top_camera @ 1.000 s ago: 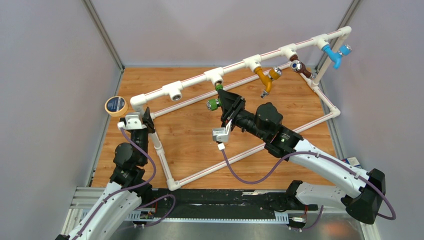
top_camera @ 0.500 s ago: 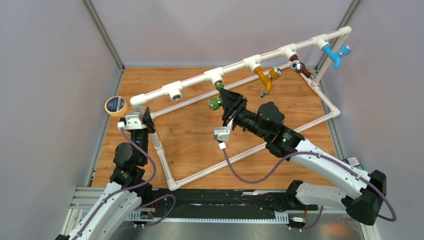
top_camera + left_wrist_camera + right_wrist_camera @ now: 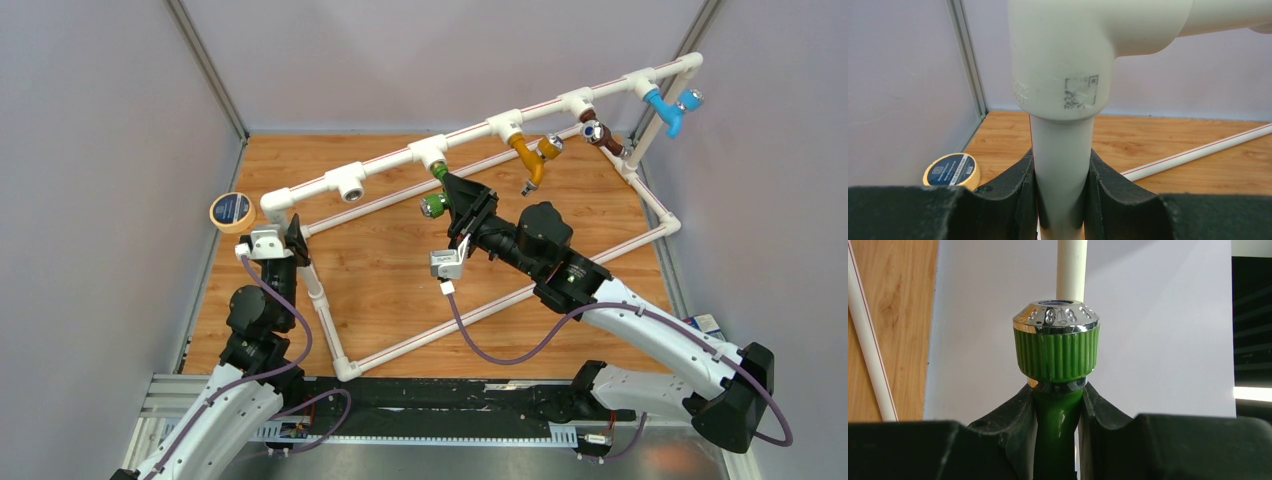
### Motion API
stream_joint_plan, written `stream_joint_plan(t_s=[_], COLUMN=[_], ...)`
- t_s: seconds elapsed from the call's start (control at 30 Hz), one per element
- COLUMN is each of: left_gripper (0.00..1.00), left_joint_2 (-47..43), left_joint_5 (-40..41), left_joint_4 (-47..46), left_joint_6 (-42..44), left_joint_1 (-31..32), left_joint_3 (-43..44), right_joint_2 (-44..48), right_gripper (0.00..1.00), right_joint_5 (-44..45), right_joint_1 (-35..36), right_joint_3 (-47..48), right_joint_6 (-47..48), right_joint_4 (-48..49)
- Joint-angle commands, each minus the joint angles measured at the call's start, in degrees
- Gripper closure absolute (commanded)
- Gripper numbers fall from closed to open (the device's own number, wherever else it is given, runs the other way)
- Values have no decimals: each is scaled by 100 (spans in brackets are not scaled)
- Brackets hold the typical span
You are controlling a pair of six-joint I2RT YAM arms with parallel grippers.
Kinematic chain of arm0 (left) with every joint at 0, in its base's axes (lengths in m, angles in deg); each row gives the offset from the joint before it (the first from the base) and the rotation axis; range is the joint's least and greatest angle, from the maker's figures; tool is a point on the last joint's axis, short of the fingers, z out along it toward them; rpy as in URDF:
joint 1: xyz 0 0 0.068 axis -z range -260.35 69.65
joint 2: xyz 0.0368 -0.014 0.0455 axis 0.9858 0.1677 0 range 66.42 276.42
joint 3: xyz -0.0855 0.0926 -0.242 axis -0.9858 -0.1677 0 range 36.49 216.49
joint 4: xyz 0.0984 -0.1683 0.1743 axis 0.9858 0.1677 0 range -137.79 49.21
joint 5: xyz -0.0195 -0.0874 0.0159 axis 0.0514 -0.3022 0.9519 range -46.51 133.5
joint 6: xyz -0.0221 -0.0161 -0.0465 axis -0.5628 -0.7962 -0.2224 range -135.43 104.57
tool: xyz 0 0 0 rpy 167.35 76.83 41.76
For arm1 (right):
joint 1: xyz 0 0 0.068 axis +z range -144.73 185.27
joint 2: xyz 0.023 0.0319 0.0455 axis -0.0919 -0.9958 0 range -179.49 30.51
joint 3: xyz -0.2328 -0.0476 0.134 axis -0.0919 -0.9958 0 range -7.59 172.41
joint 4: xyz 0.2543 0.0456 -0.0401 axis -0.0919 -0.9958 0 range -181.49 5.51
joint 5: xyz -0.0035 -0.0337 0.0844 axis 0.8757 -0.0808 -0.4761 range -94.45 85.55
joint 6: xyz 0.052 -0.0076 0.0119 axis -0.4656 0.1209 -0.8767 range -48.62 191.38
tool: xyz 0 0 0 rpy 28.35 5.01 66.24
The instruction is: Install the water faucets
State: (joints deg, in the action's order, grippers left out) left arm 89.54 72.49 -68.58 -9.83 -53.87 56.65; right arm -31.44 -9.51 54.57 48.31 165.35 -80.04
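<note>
One illegible stamp [image 3: 1080,91] sits above the left end effector's [image 3: 1060,197] clamped pipe [image 3: 1061,150].

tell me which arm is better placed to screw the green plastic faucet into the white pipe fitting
Right. The right gripper is shut on the green Y-shaped plastic faucet, whose end sits at the white T-shaped fitting. The left gripper is clamped on the white upright pipe, far from it.

Operator: What has shifted since the last check?

Manual: Your right gripper [image 3: 450,195] has carried the green faucet [image 3: 434,205] a little up and to the right in the top view, still at the white tee fitting [image 3: 430,153] above it.
</note>
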Motion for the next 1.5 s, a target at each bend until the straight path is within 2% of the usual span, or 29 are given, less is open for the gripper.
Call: stream_joint_plan(t_s=[0.0, 0.23, 0.63, 0.93, 1.13, 1.47], left_gripper=[100, 100, 100, 100, 100, 100], left_joint_2=[0, 18, -26, -52, -70, -105], left_joint_5=[-8, -78, -78, -69, -78, -87], left_joint_4=[111, 129, 137, 146, 146, 164], left_joint_6=[248, 222, 213, 178, 142, 72], left_joint_1=[-29, -29, -38, -38, -38, -29], left_joint_3=[5, 23, 31, 14, 14, 14], right_joint_2=[-71, -256, -379, -458, -607, -845], right_gripper=[100, 100, 100, 100, 100, 100], right_joint_5=[128, 269, 93, 207, 741, 1455], right_joint_1=[-105, -96, -491, -500, -211, -61], right_joint_3=[202, 246, 299, -368, -703, -923], right_joint_6=[51, 175, -1196, -2312, -3041, -5327], right_joint_4=[206, 171, 302, 1434, 2208, 3193])
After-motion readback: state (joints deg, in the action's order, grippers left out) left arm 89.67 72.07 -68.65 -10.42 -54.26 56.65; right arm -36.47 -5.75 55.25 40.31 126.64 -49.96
